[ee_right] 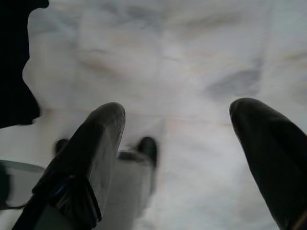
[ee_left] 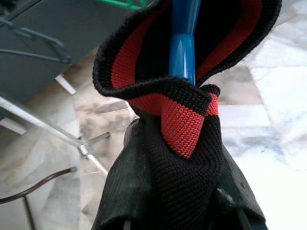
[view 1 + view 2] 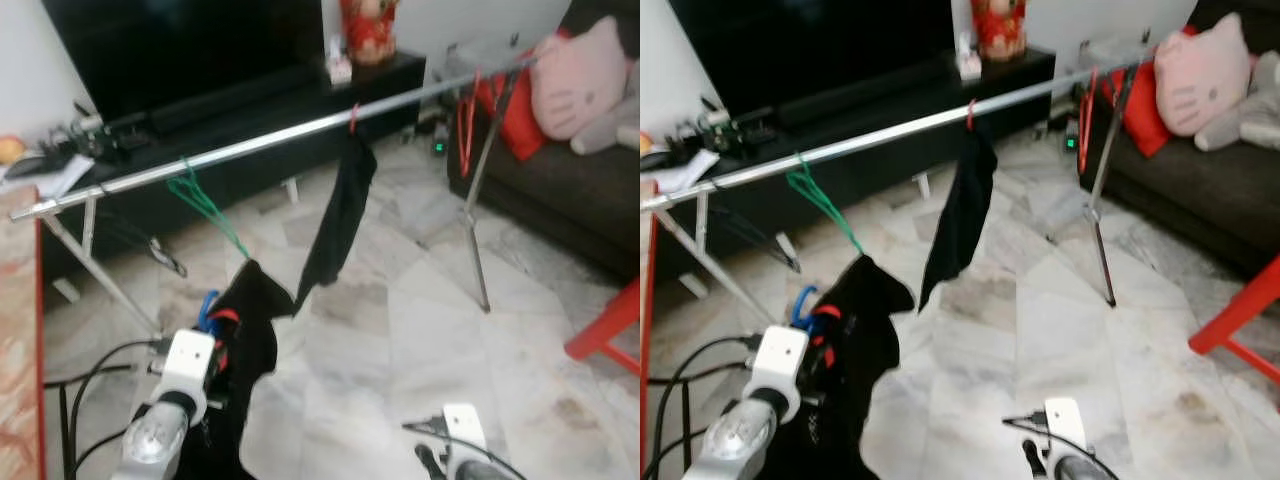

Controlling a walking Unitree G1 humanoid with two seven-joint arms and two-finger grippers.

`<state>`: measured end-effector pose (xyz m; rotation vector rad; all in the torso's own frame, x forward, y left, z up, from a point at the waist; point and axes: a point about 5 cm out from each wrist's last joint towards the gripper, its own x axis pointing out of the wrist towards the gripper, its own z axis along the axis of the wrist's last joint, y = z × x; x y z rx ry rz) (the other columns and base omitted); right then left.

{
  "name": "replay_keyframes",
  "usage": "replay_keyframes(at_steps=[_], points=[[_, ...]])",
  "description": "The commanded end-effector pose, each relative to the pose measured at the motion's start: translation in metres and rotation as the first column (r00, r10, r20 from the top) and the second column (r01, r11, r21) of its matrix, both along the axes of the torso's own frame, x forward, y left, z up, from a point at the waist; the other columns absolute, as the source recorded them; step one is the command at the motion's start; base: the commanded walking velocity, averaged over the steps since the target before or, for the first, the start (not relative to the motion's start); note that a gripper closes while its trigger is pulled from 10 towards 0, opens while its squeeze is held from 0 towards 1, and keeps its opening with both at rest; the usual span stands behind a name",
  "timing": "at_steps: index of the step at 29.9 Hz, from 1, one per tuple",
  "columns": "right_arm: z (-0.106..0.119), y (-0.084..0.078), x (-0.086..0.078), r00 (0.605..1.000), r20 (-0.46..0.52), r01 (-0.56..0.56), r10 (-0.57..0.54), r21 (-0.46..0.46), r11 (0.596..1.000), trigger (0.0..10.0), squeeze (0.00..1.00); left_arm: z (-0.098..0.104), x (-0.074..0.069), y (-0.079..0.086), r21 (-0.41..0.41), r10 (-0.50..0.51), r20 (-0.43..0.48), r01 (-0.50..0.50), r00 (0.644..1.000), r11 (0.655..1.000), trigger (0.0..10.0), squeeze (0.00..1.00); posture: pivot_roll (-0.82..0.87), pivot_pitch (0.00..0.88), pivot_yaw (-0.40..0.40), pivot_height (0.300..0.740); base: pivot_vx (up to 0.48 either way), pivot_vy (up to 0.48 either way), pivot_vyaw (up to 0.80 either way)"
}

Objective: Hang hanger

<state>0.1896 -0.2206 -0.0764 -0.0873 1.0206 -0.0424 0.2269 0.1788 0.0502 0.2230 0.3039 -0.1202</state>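
Note:
A blue hanger (image 2: 182, 48) carries a black garment (image 3: 245, 340) with a red-lined collar (image 2: 180, 122). My left gripper (image 3: 218, 335) is shut on the hanger's neck through the cloth, low and in front of the silver rail (image 3: 270, 140). The blue hook (image 3: 207, 305) sits well below the rail. A green hanger (image 3: 205, 205) hangs empty on the rail just above and behind the garment. Further along the rail, a black cloth (image 3: 342, 215) hangs from a red hanger. My right gripper (image 1: 175, 143) is open over the bare floor, holding nothing.
The rack's legs (image 3: 475, 230) stand on the marble floor. A dark TV cabinet (image 3: 250, 110) runs behind the rail. To the right are a sofa with a pink plush (image 3: 580, 75) and a red chair (image 3: 610, 330). Cables (image 3: 90, 380) lie by my left arm.

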Motion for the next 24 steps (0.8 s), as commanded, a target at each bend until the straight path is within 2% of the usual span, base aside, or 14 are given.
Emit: replay_keyframes(at_steps=[1,4,10,13,17,24], points=[[0.000,0.013,0.005,1.000,0.010,-0.017,0.017,0.029,0.999,10.0,0.00,0.000,-0.003,0.016,0.029,0.025,0.034,-0.026,0.999,0.999,10.0,0.00,-0.08,0.000,0.073,0.740,0.000,0.000,0.00],[0.000,0.013,0.005,1.000,0.012,-0.017,0.017,0.030,0.999,10.0,0.00,-0.010,-0.012,0.026,0.040,0.054,0.023,-0.055,0.998,0.998,10.0,0.00,-0.08,0.000,0.074,0.740,0.000,0.000,0.00],[0.000,0.012,0.005,1.000,0.011,-0.019,0.018,0.029,0.999,10.0,0.00,-0.013,-0.014,0.028,0.035,0.060,0.029,-0.061,0.998,0.998,10.0,0.00,-0.08,0.000,0.074,0.740,0.000,0.000,0.00],[0.000,0.012,0.005,1.000,0.010,-0.023,0.022,0.026,0.999,10.0,0.00,-0.038,-0.031,0.040,0.036,0.128,-0.035,-0.127,0.991,0.991,10.0,0.00,-0.08,0.000,0.069,0.740,0.000,0.000,0.00],[0.001,0.012,0.007,0.999,0.015,-0.029,0.029,0.024,0.999,10.0,0.00,-0.052,-0.041,0.045,0.002,0.207,-0.065,-0.207,0.976,0.978,10.0,0.00,-0.08,0.000,0.063,0.740,0.000,0.000,0.00],[0.002,0.012,0.008,0.999,0.018,-0.031,0.031,0.025,0.999,10.0,0.00,-0.053,-0.042,0.051,0.010,0.251,-0.048,-0.251,0.967,0.968,10.0,0.00,-0.08,0.000,0.061,0.740,0.000,0.000,0.00]])
